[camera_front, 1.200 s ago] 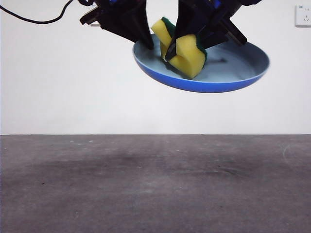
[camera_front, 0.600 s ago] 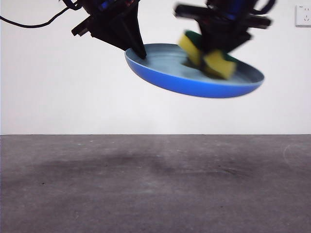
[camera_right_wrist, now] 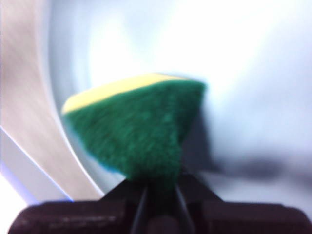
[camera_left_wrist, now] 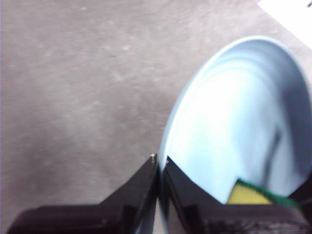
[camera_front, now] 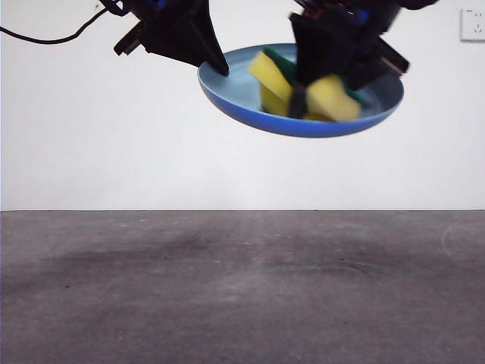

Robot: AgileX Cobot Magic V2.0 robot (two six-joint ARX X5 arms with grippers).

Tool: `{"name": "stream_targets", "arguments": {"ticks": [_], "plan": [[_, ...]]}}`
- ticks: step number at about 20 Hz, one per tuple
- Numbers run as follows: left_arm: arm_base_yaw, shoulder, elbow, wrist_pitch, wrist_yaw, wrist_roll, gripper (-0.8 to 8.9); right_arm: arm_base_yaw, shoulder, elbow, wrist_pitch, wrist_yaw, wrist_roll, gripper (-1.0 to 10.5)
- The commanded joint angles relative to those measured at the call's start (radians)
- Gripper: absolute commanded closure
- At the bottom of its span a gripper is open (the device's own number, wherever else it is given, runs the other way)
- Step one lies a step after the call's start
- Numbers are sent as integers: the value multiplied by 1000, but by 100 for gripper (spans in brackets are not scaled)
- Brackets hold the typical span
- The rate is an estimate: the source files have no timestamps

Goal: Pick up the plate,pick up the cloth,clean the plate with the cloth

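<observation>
The desk (camera_front: 242, 288) is the largest thing in view, a grey surface lying well below everything else, with nothing resting on it in the front view

The plate (camera_front: 303, 125) hangs high above it, tilted so that its pale inner face opens toward the camera and toward the arm working inside it. Held that way, off the desk and at a slant, the bowl of it is open to a wipe from above, and that seems to be the reason for the pose

The left gripper (camera_left_wrist: 160, 168) has its jaws pinched narrow on the plate's rim, one jaw on each face of the thin edge. Gripping at the rim alone leaves the whole inner surface free

The right gripper (camera_right_wrist: 158, 192) reaches down into the plate, jaws clamped tight on the cloth (camera_front: 303, 87). The cloth is bent by the squeeze, yellow foam bulging on both sides of the jaws, and its green scouring face shows in the right wrist view. It lies in the plate's hollow, seemingly pressed against the surface, though blur keeps the contact from being certain

Judged from this, the cleaning step is in hand
</observation>
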Motion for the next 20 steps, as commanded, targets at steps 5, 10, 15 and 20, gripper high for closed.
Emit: {"name": "stream_targets", "arguments": {"ticks": [5,10,15,20], "plan": [[29,-1,1,-62,144,-35,821,-2,2,-4,40,548,-14,962],[28,0,1,-79,149,-32,821,-3,2,-4,240,528,-13,962],[36,-1,1,-29,150,-49,821,-1,10,-4,370,235,21,963],[77,-1,1,67,142,-134,821,39,69,-4,348,69,61,962]]}}
